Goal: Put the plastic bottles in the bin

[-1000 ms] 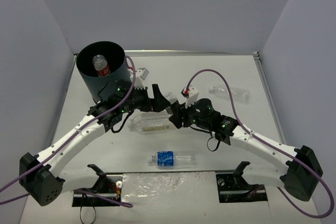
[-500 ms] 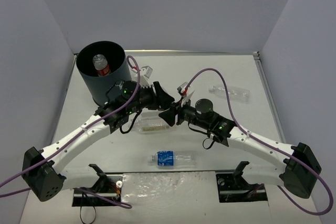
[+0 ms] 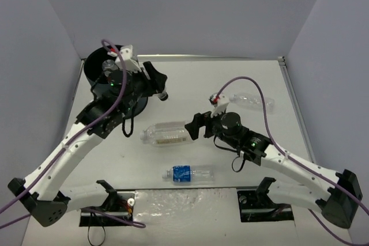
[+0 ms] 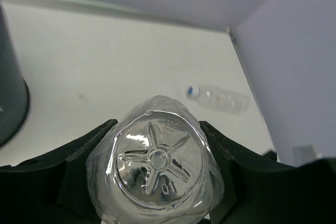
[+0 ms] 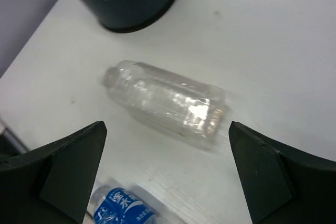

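My left gripper (image 4: 155,167) is shut on a clear plastic bottle (image 4: 155,161); its star-shaped base faces the wrist camera between the two black fingers. In the top view the left gripper (image 3: 155,82) hangs raised just right of the dark bin (image 3: 95,73), which holds a red-labelled bottle (image 3: 109,65). My right gripper (image 3: 195,126) stands open and empty at the right end of a wide ribbed bottle (image 3: 166,133) lying on the table. The right wrist view shows that ribbed bottle (image 5: 165,103) beyond the spread fingers (image 5: 68,169).
A blue-labelled bottle (image 3: 190,173) lies near the front edge and shows again as the blue-labelled bottle (image 5: 123,209). A plain clear bottle (image 3: 251,101) lies at the far right. The bin's wall (image 4: 10,103) edges the left wrist view. Grey walls enclose the table (image 3: 190,84).
The left gripper shut on a clear bottle beside the right gripper and carried it up and back-left to the bin. The right gripper opened and let go.
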